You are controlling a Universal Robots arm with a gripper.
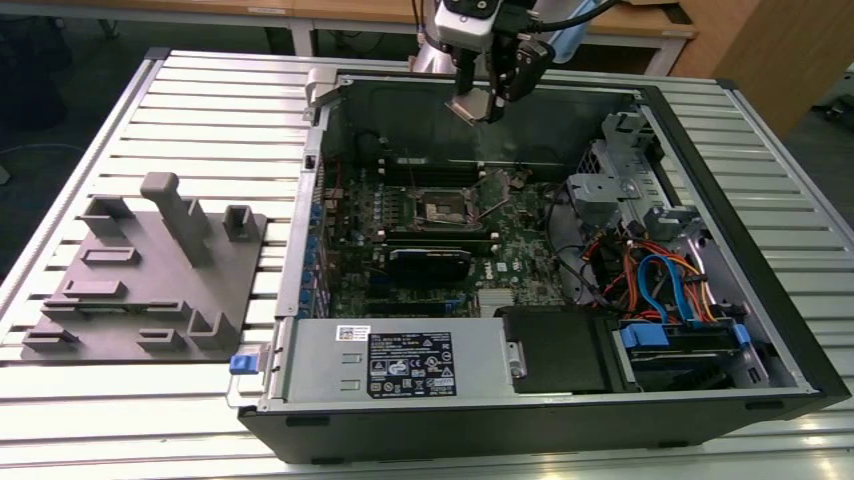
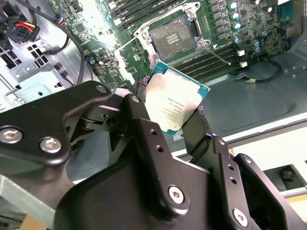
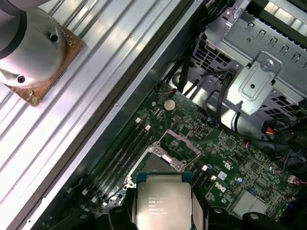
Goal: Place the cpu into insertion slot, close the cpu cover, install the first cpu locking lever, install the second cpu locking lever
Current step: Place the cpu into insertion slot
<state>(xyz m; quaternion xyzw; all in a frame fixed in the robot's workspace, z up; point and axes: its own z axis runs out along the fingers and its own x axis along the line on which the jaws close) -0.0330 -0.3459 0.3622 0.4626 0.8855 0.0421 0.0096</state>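
My jaws (image 2: 169,120) clamped on cpu (image 2: 175,100), gripping two opposite edges, gap just chip-wide. Silvery face of chip shows in both wrist views, held tilted. I hang over open computer case (image 1: 747,200), clear of motherboard (image 1: 514,235). Below chip and apart from it, insertion slot (image 2: 173,36) bare, dark centre exposed. Beside it cpu cover (image 3: 169,158) stands open. Case lies on slatted metal surface (image 1: 200,110).
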